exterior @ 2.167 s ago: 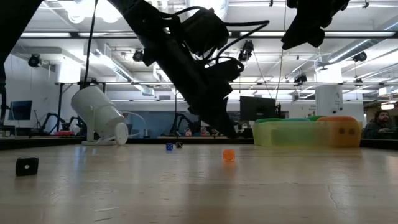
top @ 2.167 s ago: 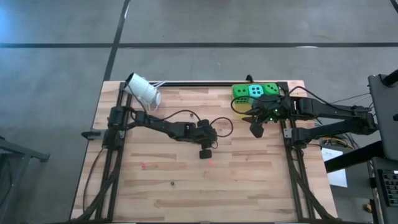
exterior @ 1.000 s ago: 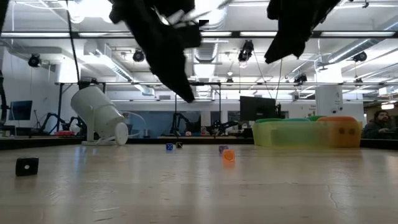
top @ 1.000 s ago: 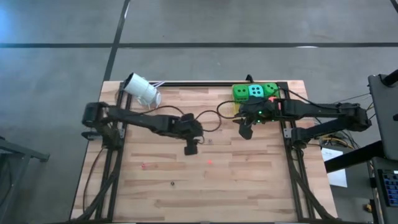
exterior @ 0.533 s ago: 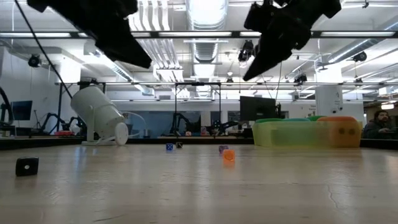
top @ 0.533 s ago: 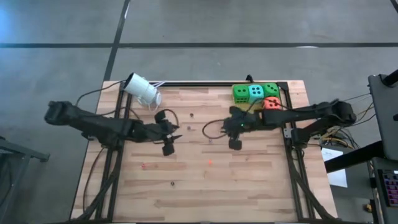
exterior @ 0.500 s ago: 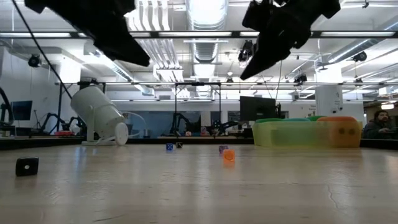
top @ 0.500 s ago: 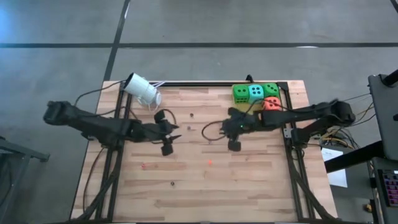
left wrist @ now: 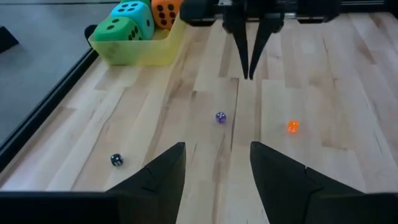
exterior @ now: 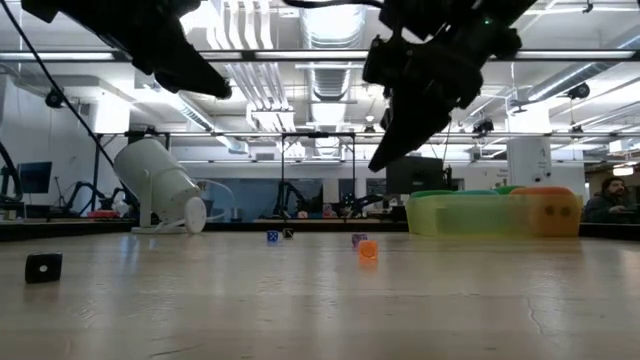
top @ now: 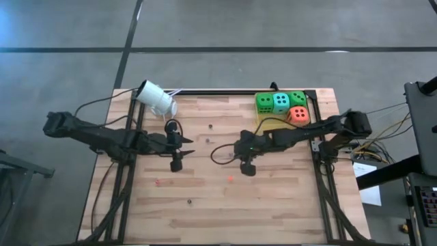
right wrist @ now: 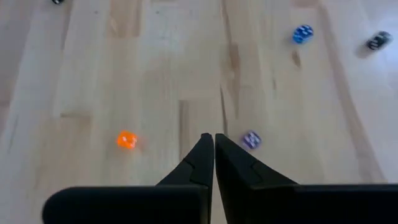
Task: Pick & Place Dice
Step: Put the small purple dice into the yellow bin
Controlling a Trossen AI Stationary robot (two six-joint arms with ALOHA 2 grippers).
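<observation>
Dice sit well away from our fingers: two green, one teal and one orange-red cube are packed together in a yellow tray (top: 262, 116) at the far right corner of the table (top: 287, 205). We point to one green die (top: 263, 103), the teal die (top: 280, 101), the second green die (top: 297, 98) and the orange-red die (top: 298, 115).

Our right gripper (right wrist: 214, 138) has its fingers pressed tight together with nothing between them, held above the boards near the table's middle. Just beside its tips lies a tiny purple die (right wrist: 251, 139), and a tiny orange die (right wrist: 126, 140) lies on the other side, a little farther off. Beyond them lie a tiny blue die (right wrist: 303, 33) and a small black die (right wrist: 378, 40).

Our left gripper (left wrist: 214, 165) has its fingers spread apart and empty, raised above the table, facing the right gripper. A white device on a stand sits tilted near the table's far left corner.
</observation>
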